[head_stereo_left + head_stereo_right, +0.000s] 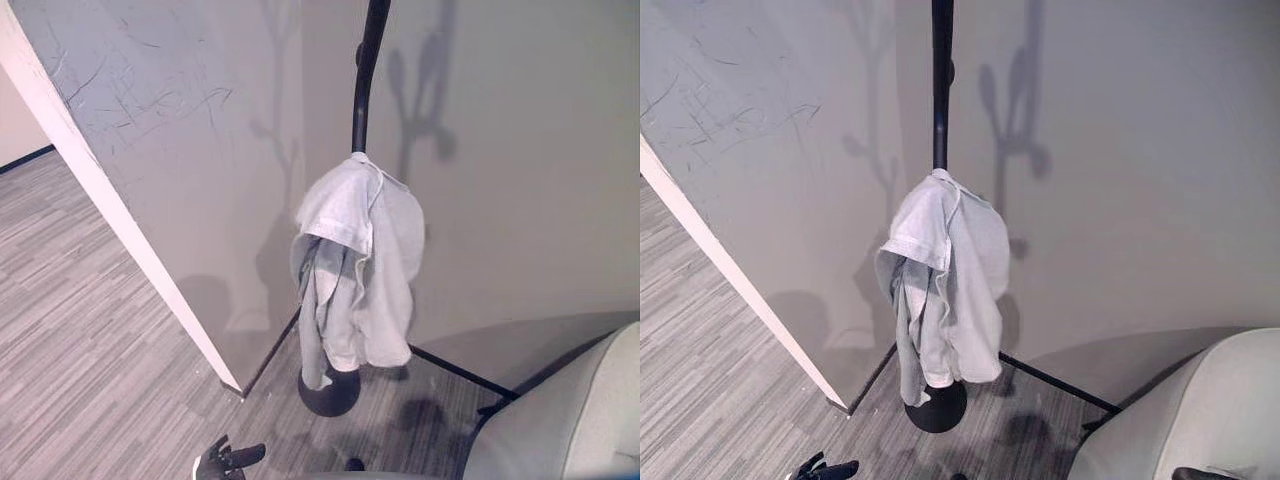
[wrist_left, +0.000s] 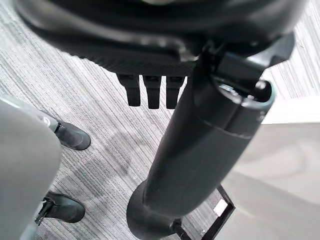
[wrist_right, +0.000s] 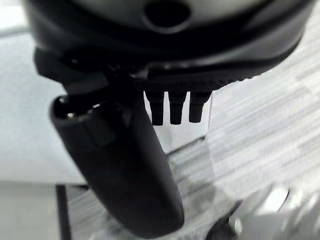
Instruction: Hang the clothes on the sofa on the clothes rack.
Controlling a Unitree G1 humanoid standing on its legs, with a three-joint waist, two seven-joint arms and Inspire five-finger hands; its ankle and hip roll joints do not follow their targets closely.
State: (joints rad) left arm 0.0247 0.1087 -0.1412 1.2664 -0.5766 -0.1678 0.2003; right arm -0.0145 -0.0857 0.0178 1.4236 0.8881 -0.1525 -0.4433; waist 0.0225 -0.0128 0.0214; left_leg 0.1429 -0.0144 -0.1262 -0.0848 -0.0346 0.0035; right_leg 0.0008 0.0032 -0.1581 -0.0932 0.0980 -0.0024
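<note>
A pale grey shirt (image 1: 360, 270) hangs draped over the black clothes rack (image 1: 362, 90), reaching down almost to the rack's round base (image 1: 330, 392). The rack stands in the corner where two walls meet. My left hand (image 1: 225, 460) shows low at the view's bottom edge, well short of the rack and apart from the shirt. In its wrist view the left hand (image 2: 150, 40) has straight fingers (image 2: 150, 92) and holds nothing. My right hand (image 3: 165, 45) also has straight fingers, with nothing between them and the thumb.
A light grey sofa (image 1: 580, 420) fills the lower right corner, close to the rack. A slanted white wall edge (image 1: 110, 200) runs down on the left. A black baseboard strip (image 1: 460, 372) lines the wall behind the rack. Grey striped carpet (image 1: 80, 340) lies to the left.
</note>
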